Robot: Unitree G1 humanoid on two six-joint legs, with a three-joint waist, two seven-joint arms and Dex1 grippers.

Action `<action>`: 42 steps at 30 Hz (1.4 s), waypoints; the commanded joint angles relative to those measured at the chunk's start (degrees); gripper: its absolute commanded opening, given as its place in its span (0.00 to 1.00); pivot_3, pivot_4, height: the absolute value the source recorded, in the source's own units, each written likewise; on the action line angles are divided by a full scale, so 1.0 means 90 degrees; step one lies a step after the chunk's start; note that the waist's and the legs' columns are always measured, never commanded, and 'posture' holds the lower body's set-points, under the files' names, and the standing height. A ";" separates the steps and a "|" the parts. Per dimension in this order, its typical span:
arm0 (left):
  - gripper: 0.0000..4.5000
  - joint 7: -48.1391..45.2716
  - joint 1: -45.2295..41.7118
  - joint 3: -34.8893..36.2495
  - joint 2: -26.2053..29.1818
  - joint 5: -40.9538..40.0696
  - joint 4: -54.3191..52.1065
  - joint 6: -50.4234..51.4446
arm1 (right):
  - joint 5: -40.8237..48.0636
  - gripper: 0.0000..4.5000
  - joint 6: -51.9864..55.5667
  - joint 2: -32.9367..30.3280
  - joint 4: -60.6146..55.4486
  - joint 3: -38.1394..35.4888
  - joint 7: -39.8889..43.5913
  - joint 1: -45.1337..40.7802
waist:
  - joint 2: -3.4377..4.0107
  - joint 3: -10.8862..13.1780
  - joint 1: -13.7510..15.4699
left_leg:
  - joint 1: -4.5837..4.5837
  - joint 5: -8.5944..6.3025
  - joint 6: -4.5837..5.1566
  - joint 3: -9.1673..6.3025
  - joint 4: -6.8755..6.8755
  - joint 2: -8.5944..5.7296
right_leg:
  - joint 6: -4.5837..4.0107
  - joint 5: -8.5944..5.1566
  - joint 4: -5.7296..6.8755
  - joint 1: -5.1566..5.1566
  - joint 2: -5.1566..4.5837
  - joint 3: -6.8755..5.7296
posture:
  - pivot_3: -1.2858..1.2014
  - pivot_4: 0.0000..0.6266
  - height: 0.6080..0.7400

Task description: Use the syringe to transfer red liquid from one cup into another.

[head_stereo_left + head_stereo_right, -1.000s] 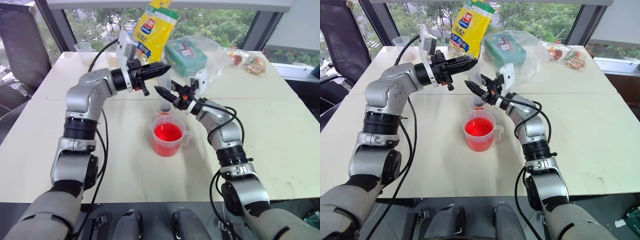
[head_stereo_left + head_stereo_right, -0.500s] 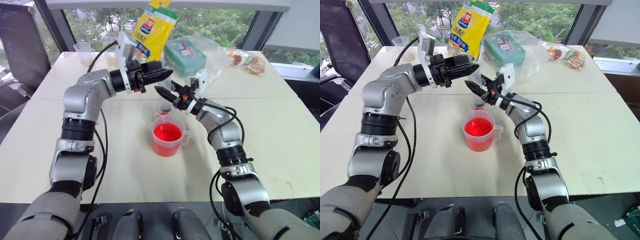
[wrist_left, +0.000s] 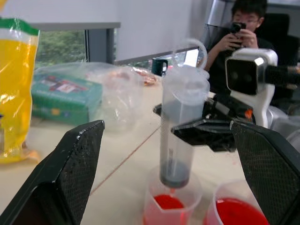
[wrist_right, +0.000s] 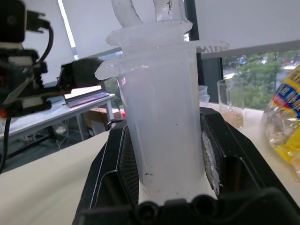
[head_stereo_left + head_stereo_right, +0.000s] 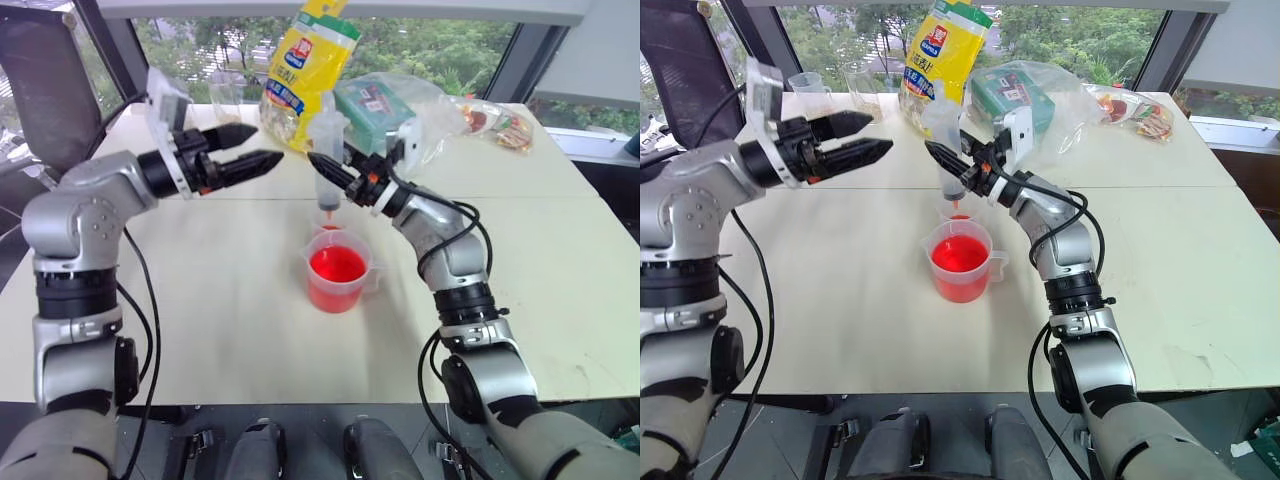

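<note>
Over slim cup (image 3: 171, 211): upright clear syringe (image 3: 180, 129), grey plunger low.

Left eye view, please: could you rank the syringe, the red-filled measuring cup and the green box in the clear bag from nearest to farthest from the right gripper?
1. The clear plastic syringe, upright in the right gripper, whose jaws are shut on it.
2. The wide clear measuring cup of red liquid, on the table below the gripper.
3. The green box in the clear bag, at the table's far side.

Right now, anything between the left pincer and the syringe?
No. In the left eye view the left pincer, open, stands apart from the syringe in the right pincer; just open air over bare table.
</note>
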 commanded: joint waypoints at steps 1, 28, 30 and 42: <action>0.98 0.0212 0.0251 0.0163 -0.0013 -0.0250 -0.0570 0.0019 | 0.0076 0.32 0.0685 -0.0320 -0.0257 -0.0323 -0.0477 -0.0699 | 0.0000 0.0000 -0.0003 | 0.0000 0.0000 0.0000 0.0000 0.0000 0.0000 | 0.0000 0.0000 0.0002 -0.0001 0.0001 0.0000 | 0.52 0.24 1.00; 0.98 0.1342 0.1603 0.0133 -0.0244 -0.1063 -0.1972 0.0233 | -0.0940 0.32 0.6250 -0.3412 0.1470 0.1146 -0.0451 -0.0852 | 0.0001 0.0000 0.0003 | -0.0005 -0.0007 0.0013 0.0007 -0.0009 -0.0001 | -0.0001 0.0000 -0.0021 -0.0002 0.0006 0.0009 | 0.52 0.24 1.00; 1.00 0.1376 0.1610 0.0122 -0.0243 -0.1084 -0.1998 0.0245 | -0.1014 0.55 0.6150 -0.3390 0.1654 0.1156 -0.0452 -0.0845 | 0.0001 0.0000 0.0014 | -0.0005 -0.0007 0.0013 0.0006 -0.0009 0.0000 | -0.0001 0.0000 -0.0023 0.0001 0.0006 0.0008 | 0.52 0.24 1.00; 1.00 0.1027 0.1878 -0.0086 0.0280 -0.1150 -0.2293 0.0396 | -0.0934 1.00 0.5305 -0.4205 -0.0137 0.1200 0.0597 -0.0360 | 0.0002 0.0001 0.0009 | -0.0006 -0.0009 0.0015 0.0006 -0.0011 -0.0001 | 0.0000 0.0000 -0.0031 0.0001 0.0007 0.0007 | 0.52 0.24 1.00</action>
